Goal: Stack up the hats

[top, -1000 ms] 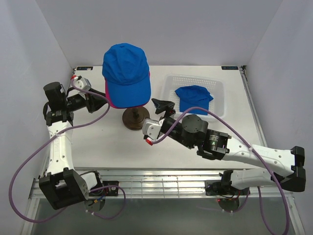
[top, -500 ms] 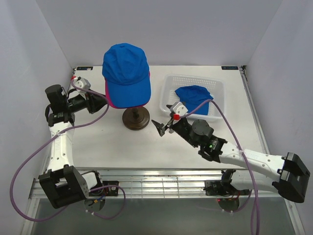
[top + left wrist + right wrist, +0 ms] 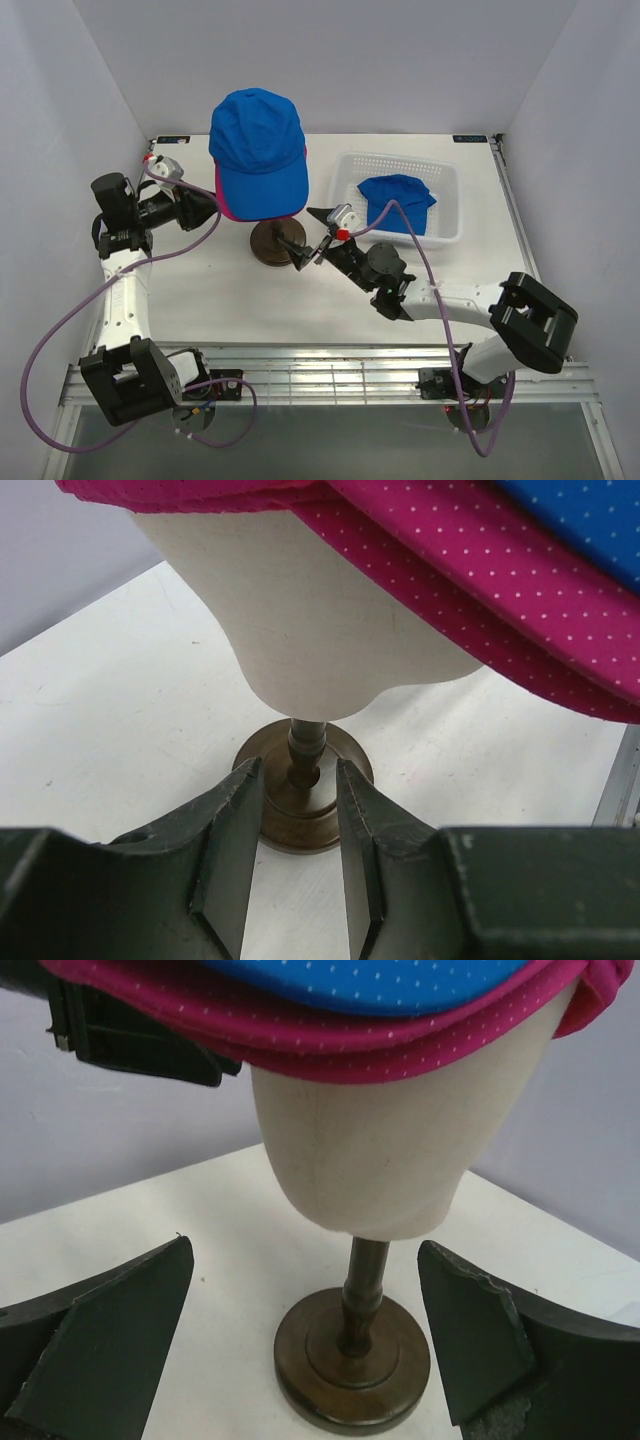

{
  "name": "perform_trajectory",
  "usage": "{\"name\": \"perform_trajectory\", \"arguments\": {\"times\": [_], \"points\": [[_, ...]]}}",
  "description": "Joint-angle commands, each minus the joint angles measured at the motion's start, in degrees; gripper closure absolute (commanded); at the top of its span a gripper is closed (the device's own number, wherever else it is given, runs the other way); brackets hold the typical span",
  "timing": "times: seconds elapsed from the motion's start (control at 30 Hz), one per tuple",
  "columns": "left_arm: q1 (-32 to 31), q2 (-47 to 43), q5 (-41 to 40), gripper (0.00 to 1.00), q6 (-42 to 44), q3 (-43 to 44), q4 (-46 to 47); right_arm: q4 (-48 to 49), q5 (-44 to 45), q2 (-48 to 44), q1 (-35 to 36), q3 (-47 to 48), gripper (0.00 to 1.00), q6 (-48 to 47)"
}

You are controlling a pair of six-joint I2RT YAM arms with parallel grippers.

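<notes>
A blue cap (image 3: pixel 258 140) sits on top of a magenta cap (image 3: pixel 229 206) on the mannequin head, above the dark round stand (image 3: pixel 277 245). Another blue cap (image 3: pixel 396 200) lies in the white basket (image 3: pixel 440 178). My left gripper (image 3: pixel 207 208) is left of the stand, open and empty; its wrist view shows the fingers (image 3: pixel 232 852) slightly apart, the cream head (image 3: pixel 320 630), magenta cap (image 3: pixel 480 580) and blue cap (image 3: pixel 590 520). My right gripper (image 3: pixel 309 236) is right of the stand, wide open and empty, facing the head (image 3: pixel 370 1150) and stand (image 3: pixel 352 1360) under the magenta cap (image 3: pixel 350 1035).
The basket stands at the back right of the white table. White walls close in the left, back and right sides. The left gripper's dark body (image 3: pixel 130 1035) shows beyond the head in the right wrist view.
My right arm has swung and turned its gripper toward the mannequin stand, ending close to the stand's right side. My left arm has barely moved.
</notes>
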Motion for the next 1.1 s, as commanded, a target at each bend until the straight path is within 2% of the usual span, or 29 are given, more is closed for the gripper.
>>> {"name": "perform_trajectory", "arguments": {"times": [0.0, 0.27, 0.57, 0.83, 1.07], "points": [[0.5, -0.8, 0.5, 0.54, -0.7, 0.0, 1.3, 12.8, 2.8, 2.9, -0.1, 4.3, 0.02, 0.8], [0.6, -0.1, 0.5, 0.54, -0.8, 0.6, 1.5, 12.3, 5.0, 11.4, -0.1, 12.1, 0.02, -0.1], [0.8, 0.4, 1.0, 0.54, -1.2, 1.3, 1.7, 9.8, 5.8, 12.7, -2.3, 13.1, 0.04, 2.3], [0.9, 0.5, 1.0, 0.54, -1.2, 1.6, 1.6, 5.9, -1.2, 13.4, -7.6, 14.6, 0.18, 4.1], [1.0, 0.5, 1.0, 0.54, -1.2, 1.6, 1.7, 4.2, -4.5, 13.2, -11.8, 14.7, 0.17, 4.6]]}}
